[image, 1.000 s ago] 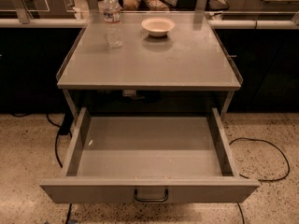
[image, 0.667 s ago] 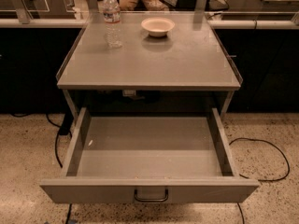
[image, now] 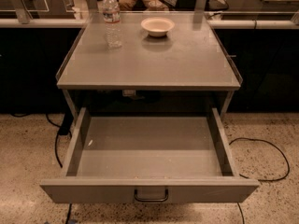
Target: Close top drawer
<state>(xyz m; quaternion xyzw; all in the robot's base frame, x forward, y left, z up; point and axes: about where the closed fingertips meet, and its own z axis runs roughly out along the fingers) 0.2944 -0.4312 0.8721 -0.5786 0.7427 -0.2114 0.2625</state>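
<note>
Gaping top drawer (image: 149, 146): pulled far out beneath the table (image: 154, 64), loop handle (image: 151, 195) nearest the camera.
Tabletop: water bottle (image: 112, 20) and bowl (image: 157, 26) stand apart near its far edge.
Gripper: out of view; grip cannot be told.

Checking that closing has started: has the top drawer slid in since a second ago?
No. The top drawer sits equally far out from the table edge; the gripper is out of view.

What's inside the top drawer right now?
The drawer stands open; only its bare grey floor and a few tiny specks show. Past its back edge, under the tabletop, all is dark but for a small pale object. The gripper is not in view.
</note>
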